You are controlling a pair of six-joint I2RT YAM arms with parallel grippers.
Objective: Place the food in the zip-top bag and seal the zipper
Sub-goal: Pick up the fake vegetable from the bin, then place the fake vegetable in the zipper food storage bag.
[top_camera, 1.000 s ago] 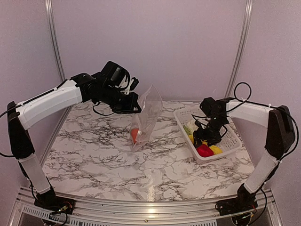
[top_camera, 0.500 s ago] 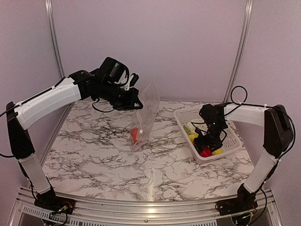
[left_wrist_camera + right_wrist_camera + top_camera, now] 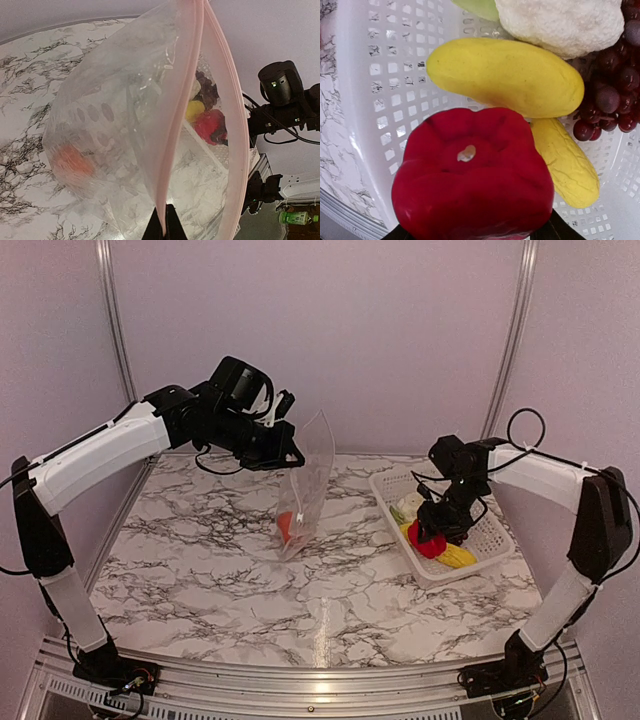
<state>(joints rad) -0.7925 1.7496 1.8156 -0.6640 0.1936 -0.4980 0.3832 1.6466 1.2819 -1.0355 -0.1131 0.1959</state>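
The clear zip-top bag hangs upright over the table's middle. My left gripper is shut on its pink zipper strip, and the mouth gapes open. In the left wrist view the fingertips pinch that strip at the bottom. An orange fruit lies inside the bag. My right gripper is shut on the red piece, just above the white basket. Two yellow pieces, the white cauliflower and purple grapes lie below in the basket.
The lattice basket stands at the right of the marble table, its floor below the held red piece. A green piece lies beside the cauliflower. Metal frame posts stand at the back corners.
My right gripper went down into the basket, closed on the red piece and has raised it a little. The left arm and bag have hardly moved.
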